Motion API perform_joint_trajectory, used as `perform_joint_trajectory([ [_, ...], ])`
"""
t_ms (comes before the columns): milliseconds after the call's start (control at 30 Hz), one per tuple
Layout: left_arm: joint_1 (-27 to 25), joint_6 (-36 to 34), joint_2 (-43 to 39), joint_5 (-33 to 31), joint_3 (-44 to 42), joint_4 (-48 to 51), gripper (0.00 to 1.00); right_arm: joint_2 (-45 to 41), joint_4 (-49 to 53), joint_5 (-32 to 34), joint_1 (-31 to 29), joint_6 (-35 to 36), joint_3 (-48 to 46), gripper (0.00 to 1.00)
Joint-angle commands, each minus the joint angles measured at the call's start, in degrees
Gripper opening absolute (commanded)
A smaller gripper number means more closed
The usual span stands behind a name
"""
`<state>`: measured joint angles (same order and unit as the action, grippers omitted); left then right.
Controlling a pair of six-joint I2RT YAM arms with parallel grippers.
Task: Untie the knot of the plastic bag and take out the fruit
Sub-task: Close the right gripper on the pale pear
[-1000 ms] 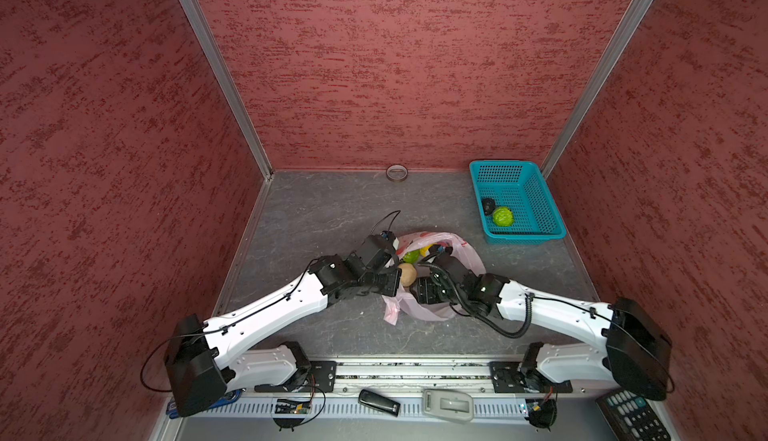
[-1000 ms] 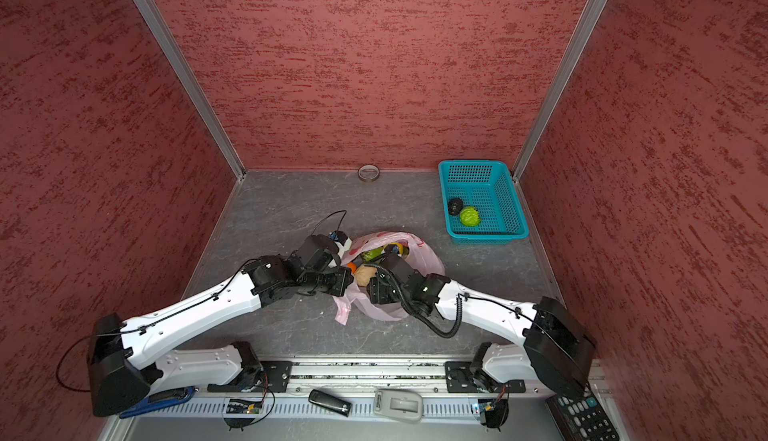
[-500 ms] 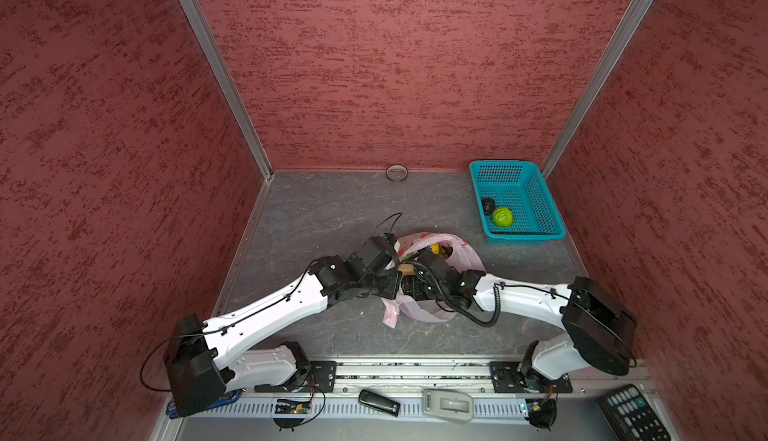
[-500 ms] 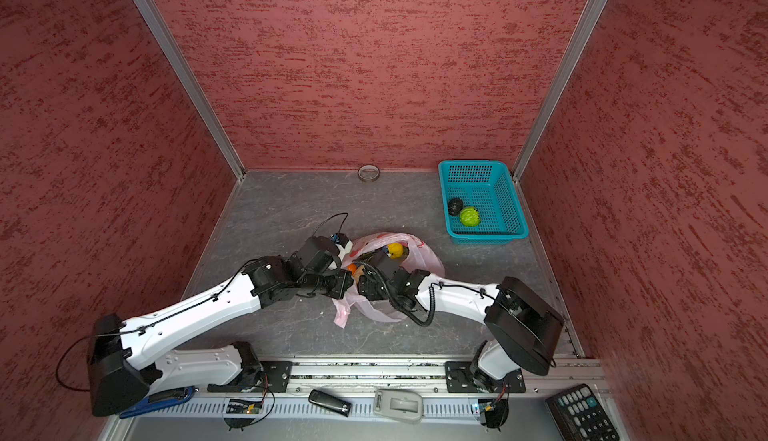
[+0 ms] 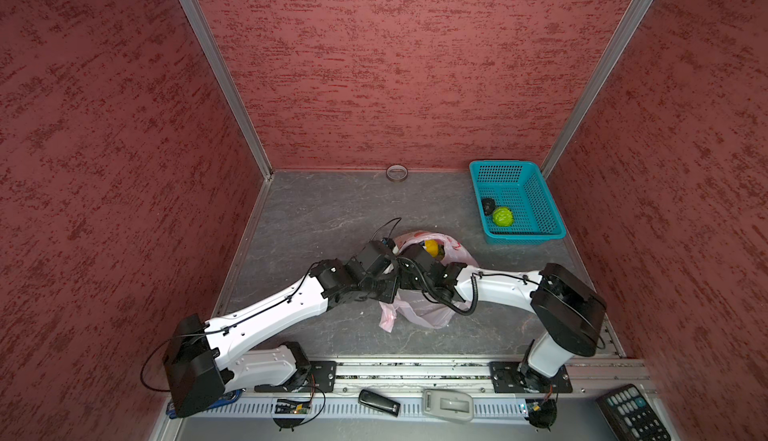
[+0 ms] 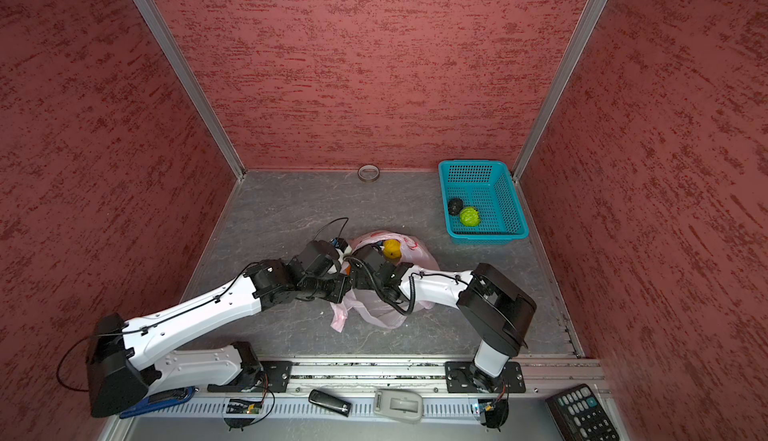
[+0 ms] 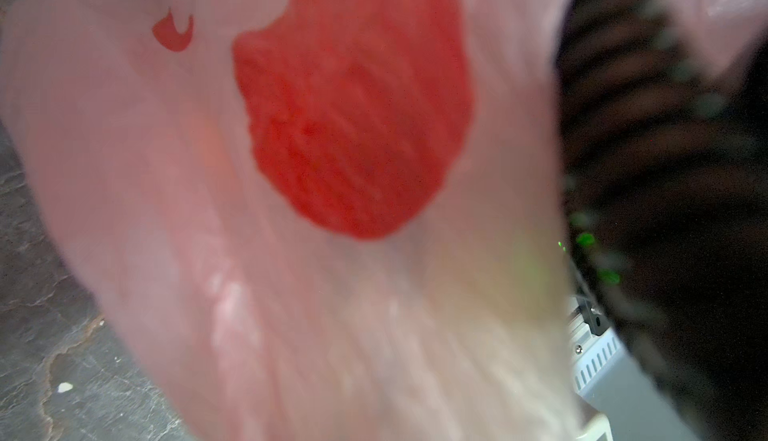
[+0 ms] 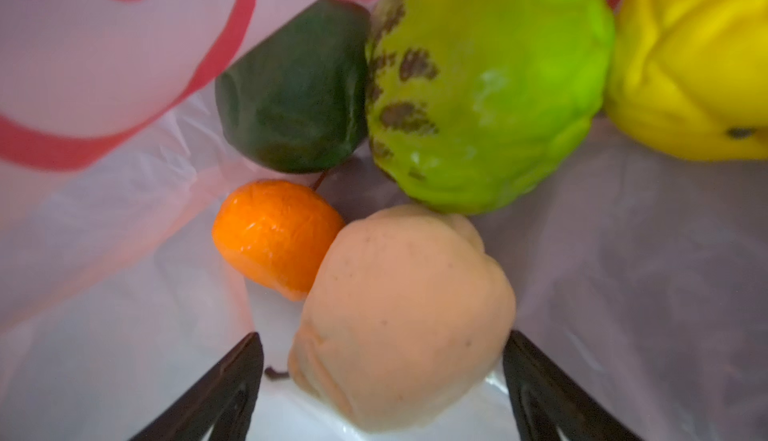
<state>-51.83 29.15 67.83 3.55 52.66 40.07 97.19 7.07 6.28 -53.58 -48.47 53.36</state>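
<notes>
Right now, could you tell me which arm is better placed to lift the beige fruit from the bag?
Right. The right pincer is open inside the plastic bag, flanking the beige fruit. The left pincer is shut at the bag's edge.

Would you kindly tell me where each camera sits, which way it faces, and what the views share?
Both top views: high at the front, looking down on white left arm, right arm, pale pink plastic bag, teal perforated basket.
Left wrist: close against the bag's red print; none of its arm shows.
Right wrist: inside the bag, open right gripper straddling a beige round fruit.
Shared: all show the bag.
</notes>
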Motion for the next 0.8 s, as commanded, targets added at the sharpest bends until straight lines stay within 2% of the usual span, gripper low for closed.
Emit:
perform_joint_trajectory([
  [0, -0.66, -1.54, 0.37, 2.78, -0.70, -0.35, 0.00, 1.79, -1.46, 1.82, 0.86, -2.72, 0.47, 0.91],
  [100, -0.76, -1.64, 0.34, 2.78, -1.17, -0.26, 0.00, 3.23, -2.06, 0.75, 1.46, -2.72, 0.88, 0.89],
  [467, -0.80, -1.72, 0.02, 1.86, -0.99, -0.52, 0.00, 2.51, -3.20, 0.41, 1.64, -3.30, -1.16, 0.64],
  [767, -0.72, -1.11, -0.24, -0.26, 0.98, -1.66, 0.00, -2.65, -0.27, -2.18, 1.38, -1.39, -2.83, 0.59],
])
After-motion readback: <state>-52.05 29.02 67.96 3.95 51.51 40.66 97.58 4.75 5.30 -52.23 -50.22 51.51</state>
